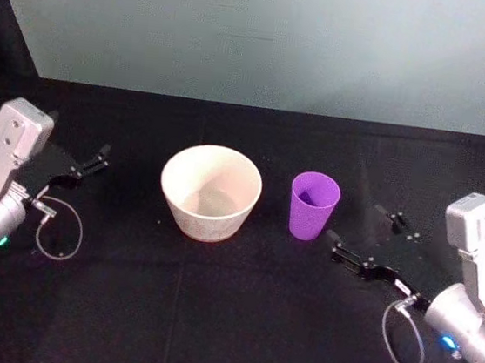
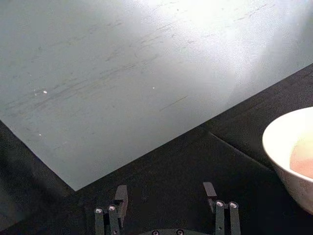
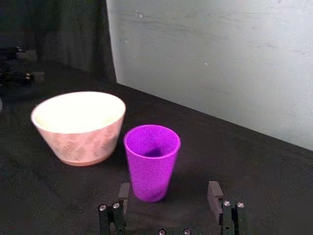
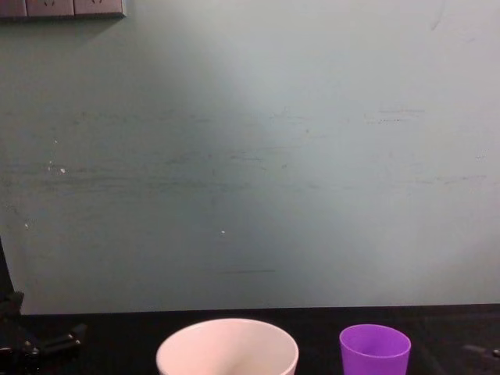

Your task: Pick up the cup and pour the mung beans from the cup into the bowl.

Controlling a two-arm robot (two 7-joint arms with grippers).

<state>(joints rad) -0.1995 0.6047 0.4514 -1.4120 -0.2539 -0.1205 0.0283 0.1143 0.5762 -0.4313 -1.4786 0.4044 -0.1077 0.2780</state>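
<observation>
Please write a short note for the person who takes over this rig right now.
Left end effector: open, parked left of the bowl.
Right end effector: open, close to the cup on its right, not touching it.
Cup stands upright just right of the bowl, apart from it.
Done: nothing poured; no beans visible in the bowl.
To do: grasp the cup, lift, tip over the bowl.

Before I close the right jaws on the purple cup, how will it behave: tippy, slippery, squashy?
The cup stands upright on a narrow base, taller than wide, so a nudge could tip it. Its smooth tapered sides may slip under a light grip. It looks like thin plastic, probably light and squeezable.
</observation>
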